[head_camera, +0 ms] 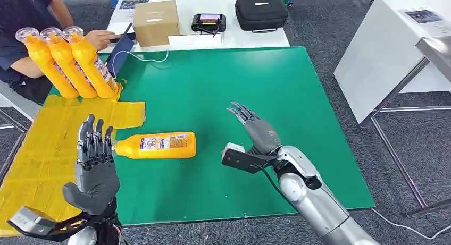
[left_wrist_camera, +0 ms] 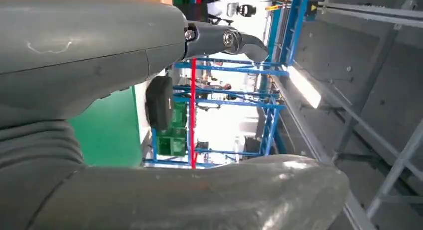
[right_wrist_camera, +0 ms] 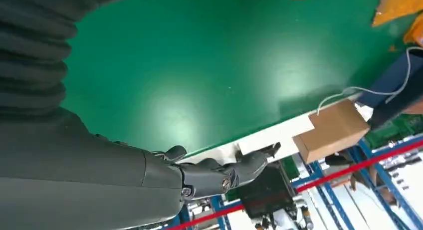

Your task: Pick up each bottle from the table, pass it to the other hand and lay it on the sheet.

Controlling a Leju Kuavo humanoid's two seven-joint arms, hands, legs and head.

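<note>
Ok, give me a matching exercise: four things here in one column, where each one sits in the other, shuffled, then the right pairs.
1. lying bottle
2. three bottles
3. cardboard box
4. black case

a. white table, right side
b. standing on the yellow sheet
c. green table, between the hands
d. white table, left side

Pairs: 1-c, 2-b, 3-d, 4-a

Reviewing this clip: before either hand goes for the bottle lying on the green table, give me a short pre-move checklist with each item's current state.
1. Lying bottle free on the green table, nothing on it: ok.
2. Left hand empty, fingers apart: ok.
3. Right hand empty, fingers apart: ok.
4. Bare room on the yellow sheet for the bottle: ok.
5. Three bottles at the sheet's far end, out of the way: ok.
6. Person's hand clear of the green table: ok.
</note>
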